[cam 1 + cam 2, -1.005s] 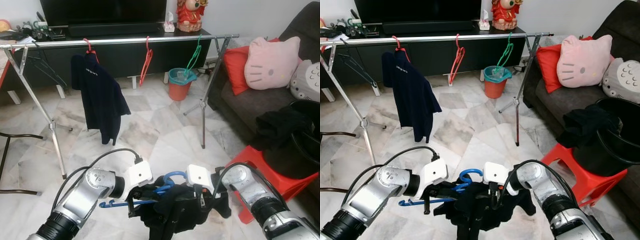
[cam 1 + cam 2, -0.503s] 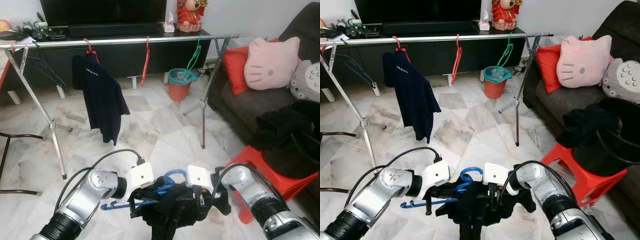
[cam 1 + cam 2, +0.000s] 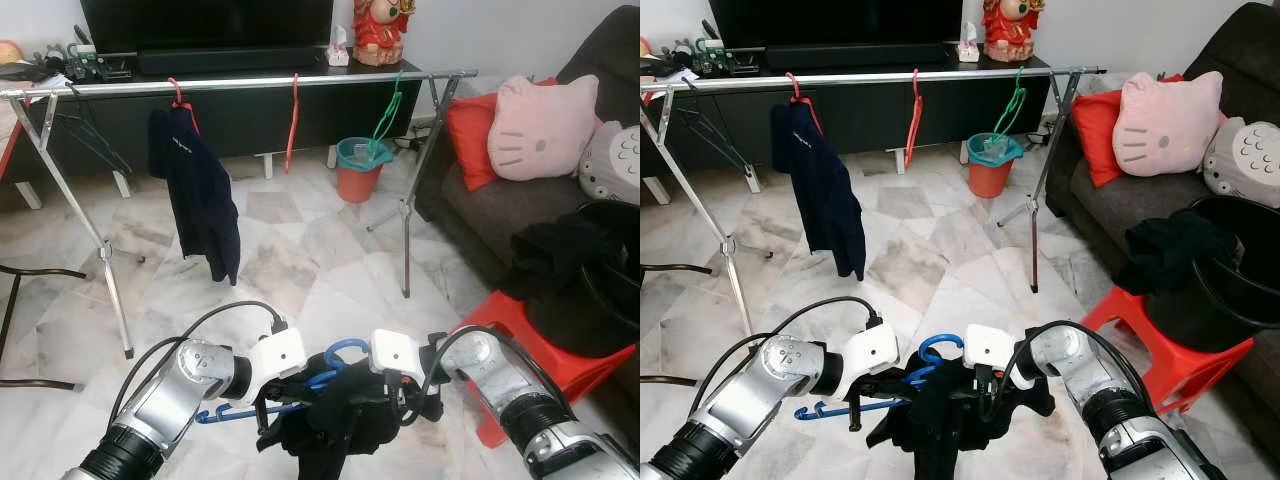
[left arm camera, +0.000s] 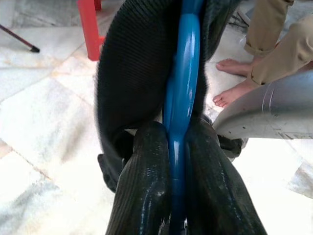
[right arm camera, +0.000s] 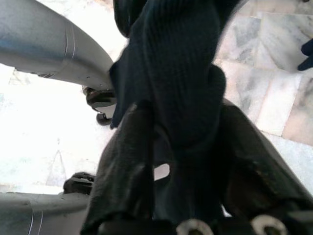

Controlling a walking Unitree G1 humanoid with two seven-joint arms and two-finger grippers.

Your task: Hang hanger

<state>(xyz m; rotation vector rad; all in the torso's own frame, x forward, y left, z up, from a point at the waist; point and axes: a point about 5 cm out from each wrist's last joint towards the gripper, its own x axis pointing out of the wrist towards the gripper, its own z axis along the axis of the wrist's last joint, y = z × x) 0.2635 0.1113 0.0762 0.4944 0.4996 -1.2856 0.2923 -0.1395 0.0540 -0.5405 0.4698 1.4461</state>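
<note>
Low in front of me I hold a blue hanger (image 3: 330, 368) with a dark garment (image 3: 335, 425) draped over it. My left gripper (image 3: 268, 398) is shut on the blue hanger (image 4: 180, 103), its black fingers (image 4: 144, 191) pinching the bar. My right gripper (image 3: 398, 400) is shut on the dark garment (image 5: 181, 73), with cloth bunched between its fingers (image 5: 124, 161). Further off stands a silver clothes rail (image 3: 250, 82). A dark shirt (image 3: 198, 190) hangs on a red hanger, beside an empty red hanger (image 3: 293, 112) and a green hanger (image 3: 386, 112).
A red stool (image 3: 520, 350) with a black bucket and dark clothes (image 3: 565, 250) stands at my right. A sofa with a pink cushion (image 3: 545, 125) lies behind it. An orange bin (image 3: 358, 168) sits beyond the rail. A person's bare feet (image 4: 234, 81) stand close by.
The dark shirt on the rail has swung and narrowed. Both grippers stay low, with the garment bunched slightly tighter on the blue hanger.
</note>
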